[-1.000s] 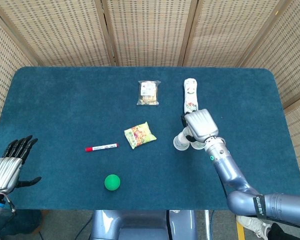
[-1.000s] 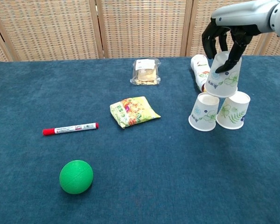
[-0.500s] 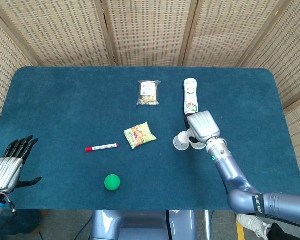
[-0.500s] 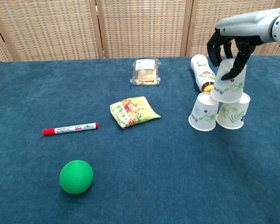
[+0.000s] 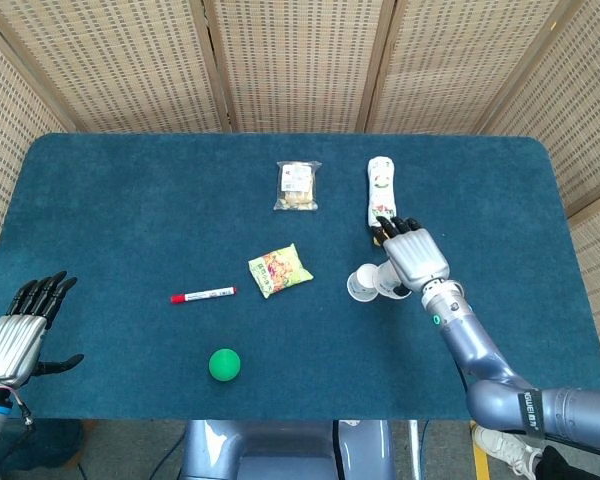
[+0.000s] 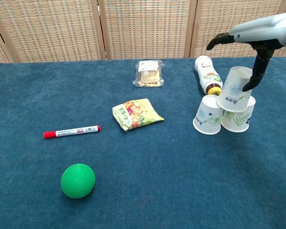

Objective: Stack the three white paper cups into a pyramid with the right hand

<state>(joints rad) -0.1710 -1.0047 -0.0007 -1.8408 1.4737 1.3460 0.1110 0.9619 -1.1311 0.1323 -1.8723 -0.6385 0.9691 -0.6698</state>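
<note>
Two white paper cups with green leaf prints stand upside down side by side, the left cup (image 6: pixel 208 114) and the right cup (image 6: pixel 239 119). A third cup (image 6: pixel 234 88) sits on top of them, tilted to the right. My right hand (image 6: pixel 260 37) hovers over the stack with its fingers spread away from the cup; only the thumb (image 6: pixel 255 71) hangs down by the top cup's right side. In the head view the right hand (image 5: pixel 413 257) covers most of the stack, with one cup (image 5: pixel 363 283) showing. My left hand (image 5: pixel 18 328) is open off the table's front left corner.
A bottle (image 6: pixel 207 74) lies on its side just behind the cups. A yellow snack packet (image 6: pixel 136 113), a clear biscuit bag (image 6: pixel 148 73), a red marker (image 6: pixel 71 131) and a green ball (image 6: pixel 77 180) lie to the left on the blue table (image 6: pixel 143 200).
The right hand lowered the third cup onto the two lower cups, then spread its fingers and let go. The top cup now leans to the right. The left hand has not moved.
</note>
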